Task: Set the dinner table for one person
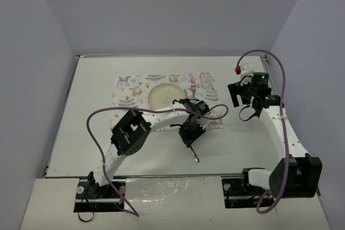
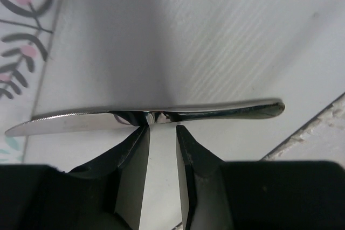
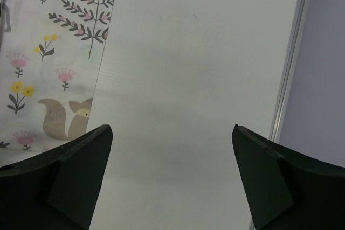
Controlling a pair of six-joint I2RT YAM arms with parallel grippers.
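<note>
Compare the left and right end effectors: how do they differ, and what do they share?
The left end effector has its fingers close together, tips at a knife; the right end effector has them spread wide, nothing between. The left hangs by the placemat's near edge; the right, by the table's right edge. Both are black.

I can read no word, number, brand or label in any of the views. The placemat (image 1: 129, 87), upper middle of the overhead view, bears only printed pictures: foxes, deer, leafy sprigs and small flowers. The same print fills the left edge of both wrist views, without letters. The knife (image 2: 215, 112) across the middle of my left wrist view shows plain bright metal, with no stamp I can make out.
</note>
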